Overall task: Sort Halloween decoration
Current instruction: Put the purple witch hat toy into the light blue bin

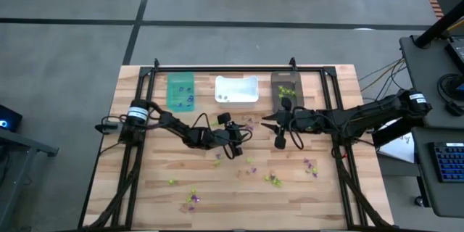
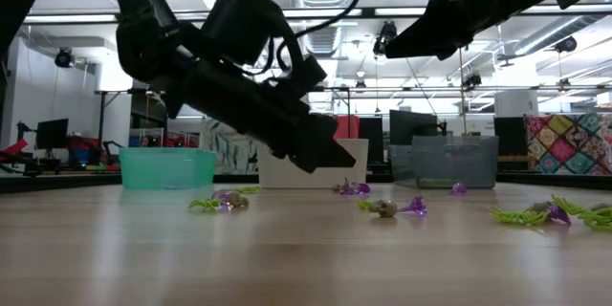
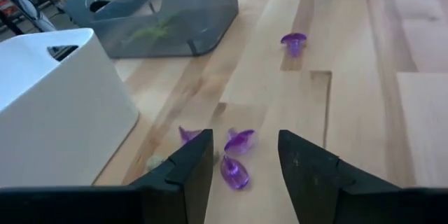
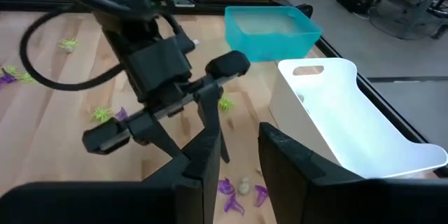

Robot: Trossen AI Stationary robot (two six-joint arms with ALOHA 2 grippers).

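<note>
Table (image 1: pixel 145 188): trinkets lie scattered over its near half and centre; none yet in hand.
Bins: teal bin (image 1: pixel 181 91), white bin (image 1: pixel 236 90) and dark bin (image 1: pixel 286 87) stand in a row at the far edge.
Left gripper (image 3: pixel 243 155): low, fingers apart and empty, straddling purple trinkets (image 3: pixel 238 155) beside the white bin; closing here could catch two at once or flick one away.
Right gripper (image 4: pixel 238 155): half open, empty, hanging high above the same cluster; the arms could collide.

The two arms are crowding the table's middle, the left gripper (image 1: pixel 243 132) facing the right gripper (image 1: pixel 270 122) closely; the white bin (image 1: pixel 236 90) is standing just behind them; scattered trinkets (image 1: pixel 274 180) are dotting the otherwise open front boards.
</note>
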